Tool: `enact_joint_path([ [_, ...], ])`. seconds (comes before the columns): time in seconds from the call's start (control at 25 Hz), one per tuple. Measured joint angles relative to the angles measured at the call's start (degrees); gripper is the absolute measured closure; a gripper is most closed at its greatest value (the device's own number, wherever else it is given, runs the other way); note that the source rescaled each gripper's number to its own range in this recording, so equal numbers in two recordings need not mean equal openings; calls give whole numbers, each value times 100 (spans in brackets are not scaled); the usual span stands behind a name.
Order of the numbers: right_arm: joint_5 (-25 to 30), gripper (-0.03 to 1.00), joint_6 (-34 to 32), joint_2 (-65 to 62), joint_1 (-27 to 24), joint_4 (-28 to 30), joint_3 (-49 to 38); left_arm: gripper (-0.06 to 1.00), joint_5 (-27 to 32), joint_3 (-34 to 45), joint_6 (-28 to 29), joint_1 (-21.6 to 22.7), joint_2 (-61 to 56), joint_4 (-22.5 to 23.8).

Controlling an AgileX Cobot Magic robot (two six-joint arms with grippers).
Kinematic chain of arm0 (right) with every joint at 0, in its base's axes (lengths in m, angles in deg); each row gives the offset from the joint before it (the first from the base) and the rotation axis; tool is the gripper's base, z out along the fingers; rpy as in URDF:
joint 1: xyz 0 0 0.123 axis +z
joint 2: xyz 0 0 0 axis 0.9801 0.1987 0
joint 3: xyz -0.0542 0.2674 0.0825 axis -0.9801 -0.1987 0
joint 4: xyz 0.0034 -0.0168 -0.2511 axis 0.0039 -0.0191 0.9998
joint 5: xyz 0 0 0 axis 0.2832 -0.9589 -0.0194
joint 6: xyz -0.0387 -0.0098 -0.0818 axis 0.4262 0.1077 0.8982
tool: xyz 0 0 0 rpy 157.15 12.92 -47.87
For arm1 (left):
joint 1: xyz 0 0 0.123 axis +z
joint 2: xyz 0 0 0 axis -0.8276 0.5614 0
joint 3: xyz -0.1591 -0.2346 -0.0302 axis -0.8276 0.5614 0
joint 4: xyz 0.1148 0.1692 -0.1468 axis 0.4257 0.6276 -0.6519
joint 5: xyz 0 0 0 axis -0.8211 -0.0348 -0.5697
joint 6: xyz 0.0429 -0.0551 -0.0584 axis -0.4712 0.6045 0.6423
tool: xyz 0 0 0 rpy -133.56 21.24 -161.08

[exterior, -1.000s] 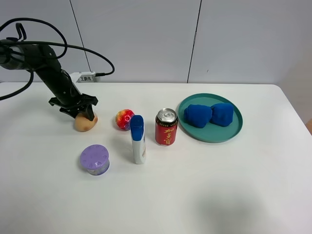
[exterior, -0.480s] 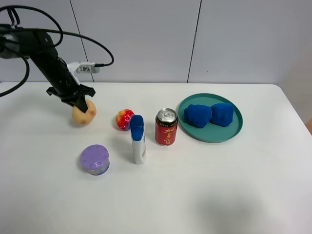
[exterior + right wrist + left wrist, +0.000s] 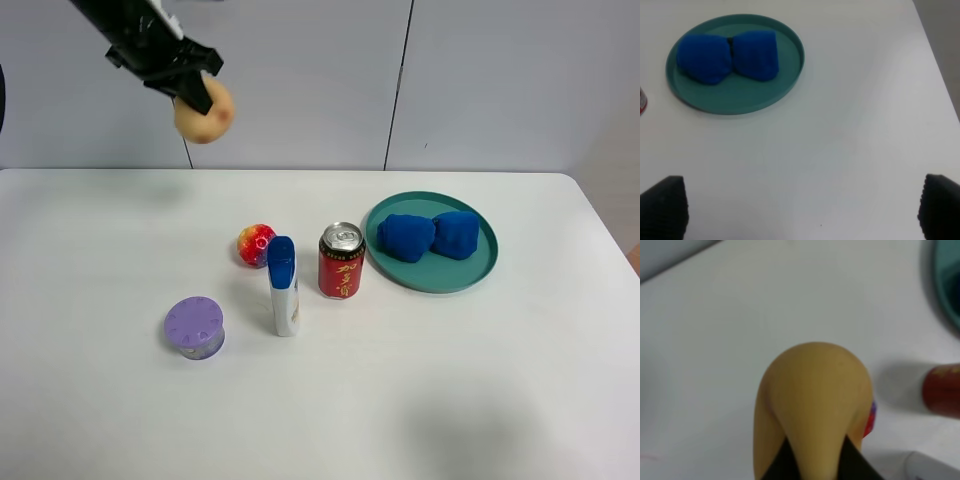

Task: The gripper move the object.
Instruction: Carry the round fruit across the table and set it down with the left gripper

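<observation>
We see yellow characters running down the side of the red can (image 3: 342,268) on the worktop (image 3: 500,380), but they are too small for us to read. The white bottle (image 3: 286,305) with the blue cap (image 3: 281,255) bears a faint print on its side, likewise unreadable; in the left wrist view the can's yellow marks are blurred.

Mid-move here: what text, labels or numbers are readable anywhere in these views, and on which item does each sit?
On the red can: vertical yellow characters, too small to read; blurred in the left wrist view.
On the white bottle: faint label print, too small to read.
On the purple lid: small marks around the edge, not legible.
On the teal plate: no writing visible.
Nothing can be quoted.
</observation>
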Motion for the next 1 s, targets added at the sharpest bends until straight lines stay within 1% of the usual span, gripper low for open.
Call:
enact_joint_path([
  [0.08, 0, -3, 0, 0, 0, 0, 0, 94, 10, -292, 128, -473, -25, 140],
  [0.2, 0, -3, 0, 0, 0, 0, 0, 94, 21, -574, 197, -1224, -32, 201],
  [0.4, 0, -3, 0, 0, 0, 0, 0, 94, 45, -599, 438, -2512, -39, 253],
  [0.56, 0, -3, 0, 0, 0, 0, 0, 94, 57, -599, 608, -3440, -39, 577],
  [0.68, 0, -3, 0, 0, 0, 0, 0, 94, 57, -599, 629, -4006, -39, 793],
  [0.76, 0, -3, 0, 0, 0, 0, 0, 94, 72, -599, 643, -4308, -39, 920],
  [0.84, 0, -3, 0, 0, 0, 0, 0, 94, 96, -599, 643, -4477, -31, 1048],
  [1.0, 0, -3, 0, 0, 0, 0, 0, 94, 90, -634, 643, -4522, 234, 1161],
])
